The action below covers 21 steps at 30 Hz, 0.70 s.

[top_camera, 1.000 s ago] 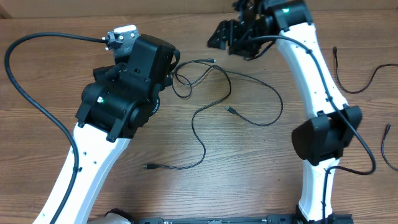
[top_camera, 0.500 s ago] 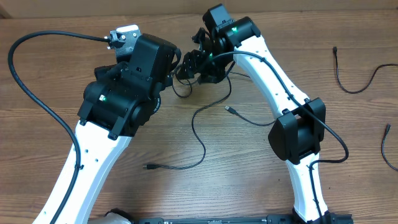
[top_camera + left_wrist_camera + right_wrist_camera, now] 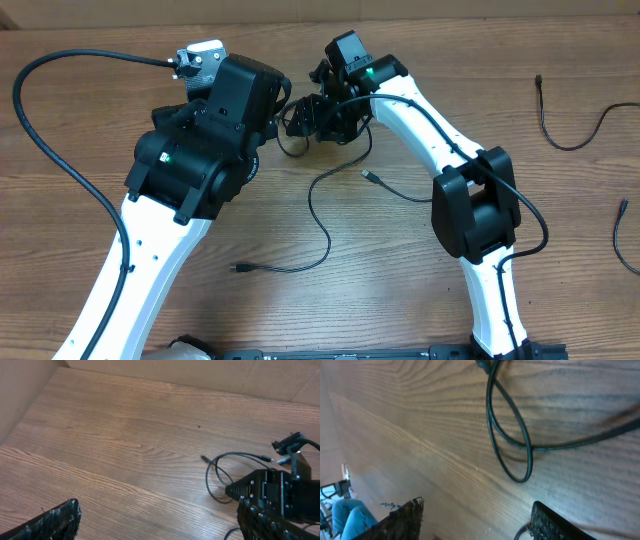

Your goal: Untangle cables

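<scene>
Brown wood-grain table [image 3: 400,290] — your right gripper [image 3: 477,510], fingers spread, hovers by the thin black cable loop [image 3: 519,480] — pinch one strand only.

No readable writing in any of the three views.
The dark housing of the left arm [image 3: 205,150], the white right arm [image 3: 475,210] and the wooden table [image 3: 400,300] show no legible word, number or brand mark (the green lights [image 3: 367,70] are plain dots); plugs on the cables [image 3: 330,190] are too small to tell.
</scene>
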Tool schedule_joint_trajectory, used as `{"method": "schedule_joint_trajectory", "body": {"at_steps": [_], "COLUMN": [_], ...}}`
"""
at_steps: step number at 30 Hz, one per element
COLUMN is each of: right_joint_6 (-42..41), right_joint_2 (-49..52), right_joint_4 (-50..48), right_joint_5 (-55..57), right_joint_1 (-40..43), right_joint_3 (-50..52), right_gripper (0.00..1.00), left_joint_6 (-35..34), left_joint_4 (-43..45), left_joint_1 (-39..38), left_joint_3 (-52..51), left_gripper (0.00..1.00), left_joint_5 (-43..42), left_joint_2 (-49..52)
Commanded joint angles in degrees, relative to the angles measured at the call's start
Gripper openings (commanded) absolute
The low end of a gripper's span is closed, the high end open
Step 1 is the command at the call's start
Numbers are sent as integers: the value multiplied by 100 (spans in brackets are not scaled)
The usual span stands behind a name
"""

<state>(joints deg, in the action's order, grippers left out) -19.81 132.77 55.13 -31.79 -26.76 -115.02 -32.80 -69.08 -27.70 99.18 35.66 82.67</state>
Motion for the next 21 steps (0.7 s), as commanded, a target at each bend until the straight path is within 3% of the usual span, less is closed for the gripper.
{"method": "schedule_joint_trajectory", "body": {"at_steps": [1,21], "right_joint_6": [-190,-315], "right_joint_2": [24,26], "right_joint_4": [-330,-1996], "right_joint_5": [-55,-26], "right_joint_1": [-28,-28], "right_joint_3": [337,1478], "right_gripper": [67,63], "left_joint_6": [68,68], "left_joint_4": [-2,-2], "left_joint_1": [31,31], "left_joint_3": [109,109], "left_gripper": [100,100], "left_joint_5": [72,72], "left_joint_2": [46,46]}}
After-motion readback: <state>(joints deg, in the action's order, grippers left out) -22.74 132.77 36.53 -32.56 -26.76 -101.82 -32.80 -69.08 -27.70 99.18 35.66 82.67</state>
